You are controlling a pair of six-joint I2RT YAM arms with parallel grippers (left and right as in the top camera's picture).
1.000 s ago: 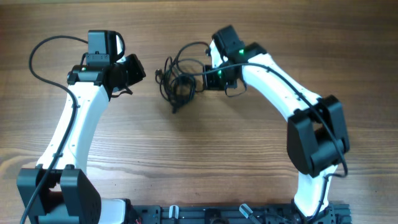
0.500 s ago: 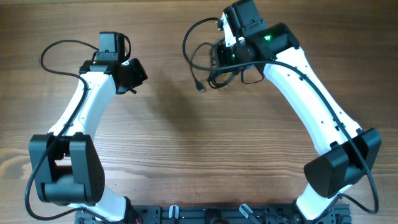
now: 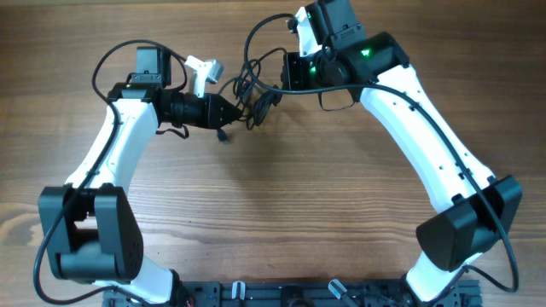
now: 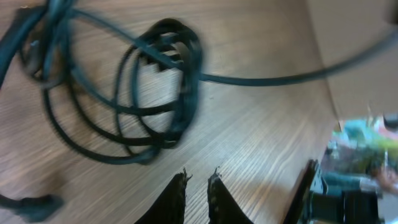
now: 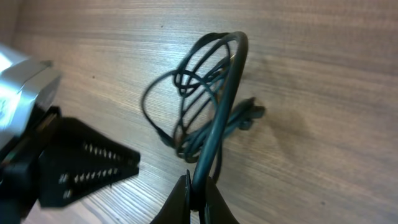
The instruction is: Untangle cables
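Observation:
The cables (image 3: 253, 92) are a knotted bundle of thin black loops hanging at the back middle of the wooden table. My right gripper (image 3: 284, 78) is shut on one strand of it; the right wrist view shows that strand (image 5: 214, 124) pinched between the fingers (image 5: 199, 190), with a plug (image 5: 250, 114) hanging beside the loops. My left gripper (image 3: 232, 112) points right, just left of the bundle. In the left wrist view its fingers (image 4: 199, 180) are slightly apart and hold nothing, with the loops (image 4: 155, 93) just ahead and a plug (image 4: 31, 206) at lower left.
The table (image 3: 281, 213) is bare wood. The arms' own thicker black wires arc over the back (image 3: 119, 53) (image 3: 264, 26). The arm bases and a black rail (image 3: 324, 294) line the front edge. The table's edge and clutter (image 4: 364, 168) show at right in the left wrist view.
My right gripper lifted the bundle almost straight up, then held still. My left gripper turned and reached right, up to the bundle.

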